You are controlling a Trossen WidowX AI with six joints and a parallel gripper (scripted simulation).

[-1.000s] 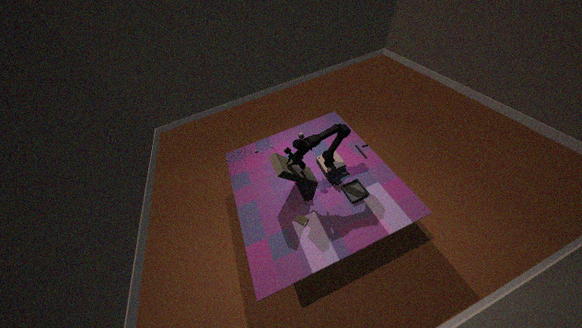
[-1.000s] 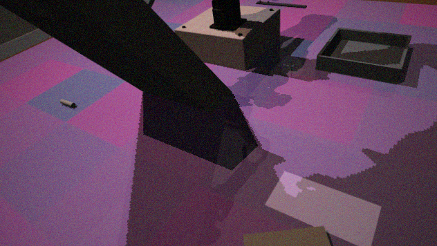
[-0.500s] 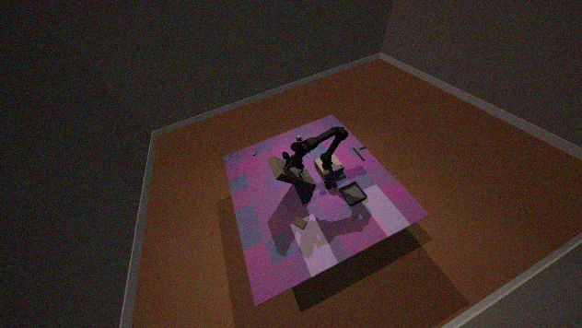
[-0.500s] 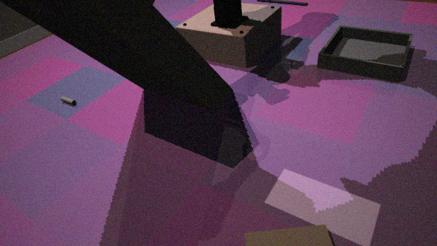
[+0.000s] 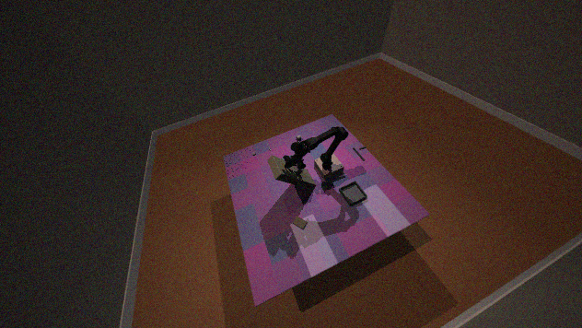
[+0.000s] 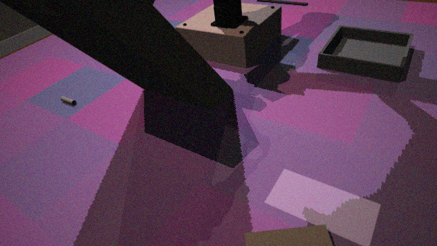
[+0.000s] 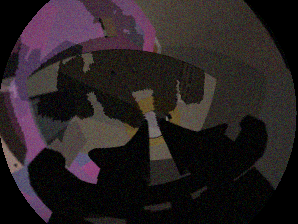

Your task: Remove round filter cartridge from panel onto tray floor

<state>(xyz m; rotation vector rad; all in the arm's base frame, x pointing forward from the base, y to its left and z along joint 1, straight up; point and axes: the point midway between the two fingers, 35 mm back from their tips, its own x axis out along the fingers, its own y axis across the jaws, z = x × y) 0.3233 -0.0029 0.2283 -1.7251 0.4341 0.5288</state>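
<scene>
The tool (image 5: 292, 171) is gripping the cartridge (image 7: 154, 137) at the panel (image 5: 279, 169), fingers clenched on it. The tray (image 6: 366, 52) is sitting well apart on the desk (image 5: 391, 212), beside the base (image 6: 235, 38).

- One robot arm (image 5: 322, 140) on one tan base block (image 6: 231, 38).
- One slanted service panel (image 5: 282, 169).
- One dark tray (image 6: 366, 52).
- One small pale cylinder (image 6: 68, 100).
- One thin dark rod (image 6: 283, 3).
- One flat tan block (image 5: 299, 223).
</scene>
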